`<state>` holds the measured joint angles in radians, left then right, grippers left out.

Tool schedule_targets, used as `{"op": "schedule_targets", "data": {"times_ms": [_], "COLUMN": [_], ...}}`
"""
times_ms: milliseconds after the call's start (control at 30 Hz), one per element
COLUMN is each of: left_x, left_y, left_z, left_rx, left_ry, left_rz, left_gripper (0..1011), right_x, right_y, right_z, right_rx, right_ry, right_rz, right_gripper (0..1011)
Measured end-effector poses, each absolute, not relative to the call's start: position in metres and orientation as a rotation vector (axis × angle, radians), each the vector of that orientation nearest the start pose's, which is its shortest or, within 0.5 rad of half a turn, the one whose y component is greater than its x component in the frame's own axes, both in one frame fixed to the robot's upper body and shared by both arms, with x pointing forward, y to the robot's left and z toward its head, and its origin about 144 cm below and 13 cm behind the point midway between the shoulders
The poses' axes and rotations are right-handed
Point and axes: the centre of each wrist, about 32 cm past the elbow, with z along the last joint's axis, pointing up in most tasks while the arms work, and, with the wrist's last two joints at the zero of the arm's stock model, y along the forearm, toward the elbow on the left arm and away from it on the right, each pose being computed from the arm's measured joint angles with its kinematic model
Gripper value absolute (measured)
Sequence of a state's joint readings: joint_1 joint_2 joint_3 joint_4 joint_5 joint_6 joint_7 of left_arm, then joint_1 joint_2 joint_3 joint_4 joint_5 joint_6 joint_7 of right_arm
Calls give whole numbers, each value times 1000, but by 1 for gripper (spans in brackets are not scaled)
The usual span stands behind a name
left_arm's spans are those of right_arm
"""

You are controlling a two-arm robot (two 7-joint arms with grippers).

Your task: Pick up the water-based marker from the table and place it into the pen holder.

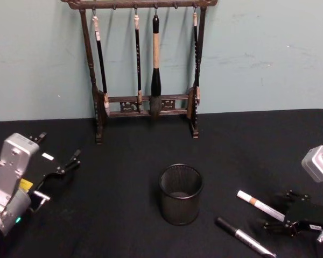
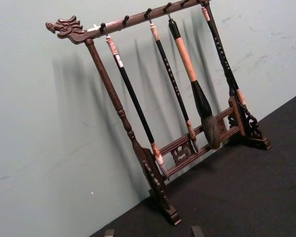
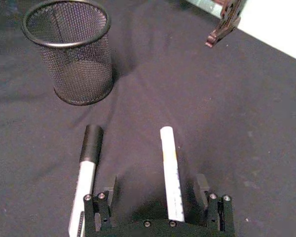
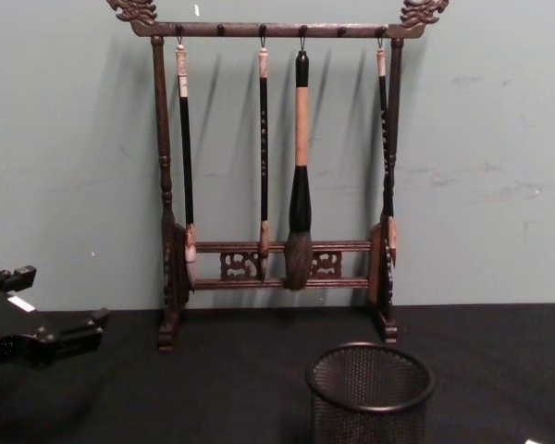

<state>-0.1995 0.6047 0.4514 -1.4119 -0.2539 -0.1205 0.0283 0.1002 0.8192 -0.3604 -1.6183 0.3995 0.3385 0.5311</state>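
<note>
The water-based marker [image 1: 260, 205] lies flat on the black table [image 1: 118, 231], right of the pen holder [image 1: 180, 193], its white cap and tan band pointing toward the holder. My right gripper [image 1: 278, 213] is low over its rear end and open. In the right wrist view the marker [image 3: 171, 173] runs between the two spread fingers [image 3: 201, 186], and I cannot tell whether they touch it. The mesh pen holder [image 3: 71, 49] stands upright ahead of it. My left gripper [image 1: 58, 149] hovers open at the table's left, holding nothing.
A second marker with a black cap [image 1: 245, 237] lies just outside my right gripper, nearer the front edge. The tall carved wooden brush rack [image 1: 145, 102] with hanging brushes stands at the back against the wall. Bare cloth lies between the holder and the rack.
</note>
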Motion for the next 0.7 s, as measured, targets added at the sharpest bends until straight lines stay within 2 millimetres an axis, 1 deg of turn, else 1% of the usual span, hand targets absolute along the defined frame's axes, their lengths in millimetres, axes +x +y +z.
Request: {"op": "schedule_targets", "data": {"times_ms": [100, 333, 700], "left_x": [489, 489, 489], "left_y": [310, 310, 310], "left_z": [1140, 1140, 1140], "left_rx": [304, 304, 304], "left_ry": [-285, -285, -285], "left_rz": [1248, 1248, 1248], "left_gripper": [1008, 1006, 1008], "right_x": [468, 476, 484], "right_y": [-357, -357, -352], "right_z": [1187, 1183, 1181], "right_rx": [-632, -636, -627], "right_ry": [135, 145, 135], "right_rz": [-775, -784, -781], "right_gripper": [1000, 1000, 1000]}}
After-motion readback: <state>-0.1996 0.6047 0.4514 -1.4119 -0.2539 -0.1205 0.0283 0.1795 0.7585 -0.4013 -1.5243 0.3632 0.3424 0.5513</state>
